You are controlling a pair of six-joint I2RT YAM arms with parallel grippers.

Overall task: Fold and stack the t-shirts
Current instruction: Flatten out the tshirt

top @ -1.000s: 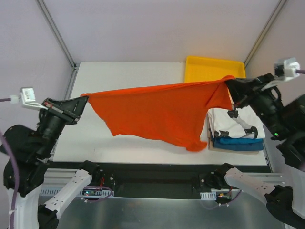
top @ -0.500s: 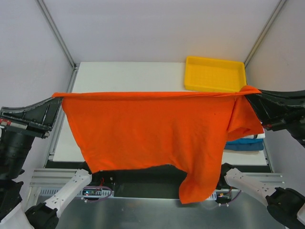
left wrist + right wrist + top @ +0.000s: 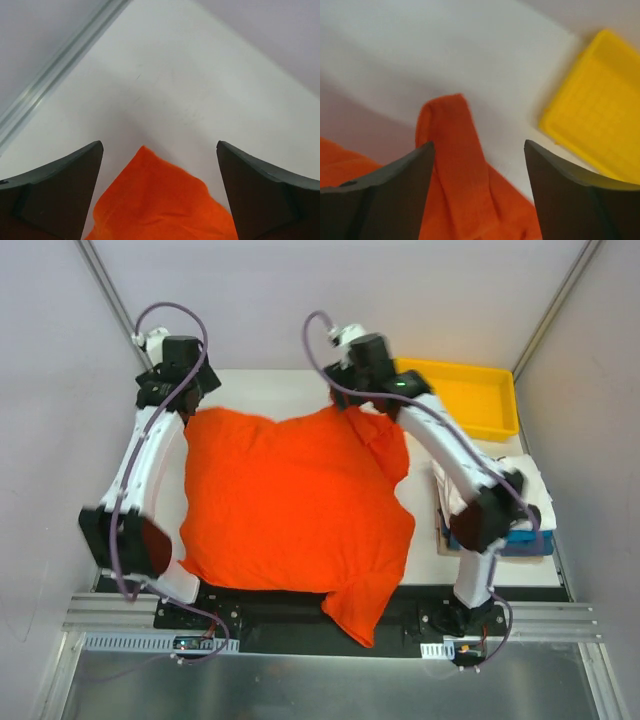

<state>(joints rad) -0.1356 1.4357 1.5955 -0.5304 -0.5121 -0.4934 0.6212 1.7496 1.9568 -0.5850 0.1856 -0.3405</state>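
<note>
Inside a pale-walled, metal-framed cell, an orange-red t-shirt [image 3: 290, 505] lay spread over the white table [image 3: 270, 390], its near hem spilling off the front edge. At its far corners the left gripper [image 3: 159, 146] and right gripper [image 3: 478, 144] each stood with fingers apart, cloth lying between them. A yellow tray [image 3: 470, 400] sat far right; folded white and blue t-shirts [image 3: 522, 502] were stacked nearer.

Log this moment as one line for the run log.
orange shirt spread on table, near part overhanging edge | left hand open over far-left corner | right hand open over far-right corner
</note>
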